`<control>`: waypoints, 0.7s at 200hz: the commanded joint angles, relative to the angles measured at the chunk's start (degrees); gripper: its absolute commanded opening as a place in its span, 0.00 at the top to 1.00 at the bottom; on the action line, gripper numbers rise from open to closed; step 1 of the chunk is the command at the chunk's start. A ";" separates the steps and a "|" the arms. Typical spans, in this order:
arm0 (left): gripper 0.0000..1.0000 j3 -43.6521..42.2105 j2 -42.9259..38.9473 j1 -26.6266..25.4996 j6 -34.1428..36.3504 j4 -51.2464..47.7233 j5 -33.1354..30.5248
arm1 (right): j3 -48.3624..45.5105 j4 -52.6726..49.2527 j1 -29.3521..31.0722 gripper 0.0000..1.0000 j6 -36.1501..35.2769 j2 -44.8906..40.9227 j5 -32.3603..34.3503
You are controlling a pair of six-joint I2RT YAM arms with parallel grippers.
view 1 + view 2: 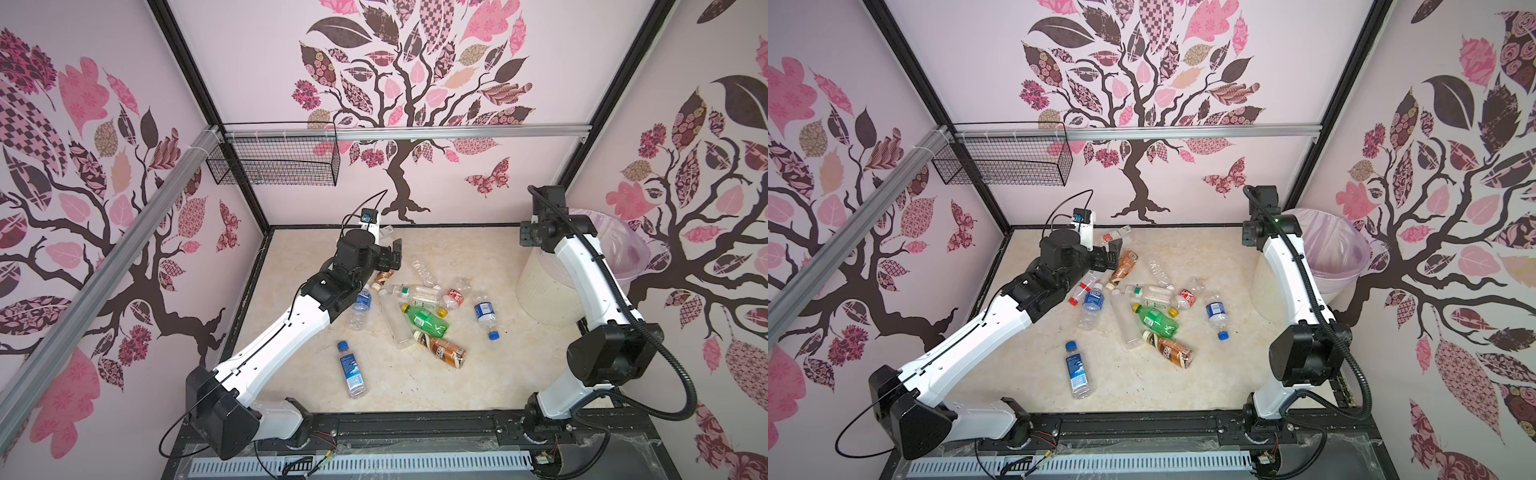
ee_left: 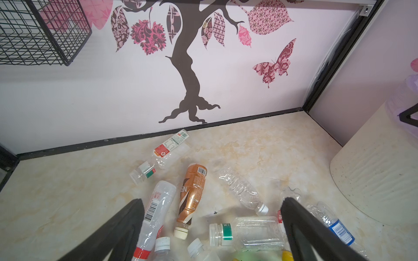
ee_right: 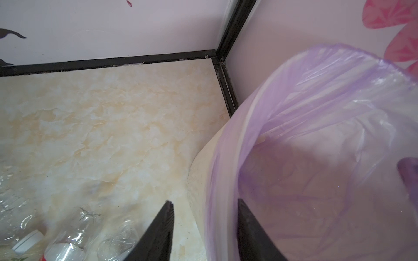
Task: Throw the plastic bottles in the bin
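Observation:
Several plastic bottles lie in a loose heap mid-floor: a green one [image 1: 426,320], a brown-labelled one [image 1: 442,351], blue-labelled ones [image 1: 351,370] [image 1: 485,313]. My left gripper [image 2: 212,200] [image 1: 1115,255] hangs open above the heap's far end. Below its wide gap lie another brown-labelled bottle [image 2: 192,196] and a clear square bottle [image 2: 248,232]; it holds nothing. The cream bin [image 1: 548,291] with its pale pink bag [image 3: 316,113] stands at the back right. My right gripper [image 3: 205,201] hovers over the bin's near rim, jaws a narrow gap apart and empty.
A black wire basket [image 1: 274,160] hangs from the rail on the back wall, upper left. Patterned walls close in the floor on three sides. One red-labelled clear bottle [image 2: 167,151] lies near the back wall. The right arm's wrist [image 1: 540,228] stands in front of the bin.

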 commanded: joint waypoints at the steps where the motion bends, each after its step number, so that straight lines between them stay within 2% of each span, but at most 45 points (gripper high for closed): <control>1: 0.02 -0.83 -0.01 0.15 -0.08 0.55 -1.98 | -0.21 0.63 0.15 0.59 -0.82 2.02 -0.12; 50: 0.02 7.85 5.88 0.23 -3.82 -7.49 -5.80 | 0.91 3.25 0.17 0.82 -1.74 2.39 -1.33; 76: 0.01 7.28 6.07 0.51 -4.23 -7.82 -7.13 | 6.11 3.10 0.17 1.00 -1.90 5.27 -3.02; 117: 0.02 3.60 4.37 1.35 -6.96 -5.38 -3.11 | 17.05 1.21 0.30 1.00 -1.72 12.45 -7.65; 140: 0.01 3.73 4.77 1.53 -6.87 -5.75 -3.12 | 22.17 0.79 0.88 1.00 -1.45 15.31 -10.31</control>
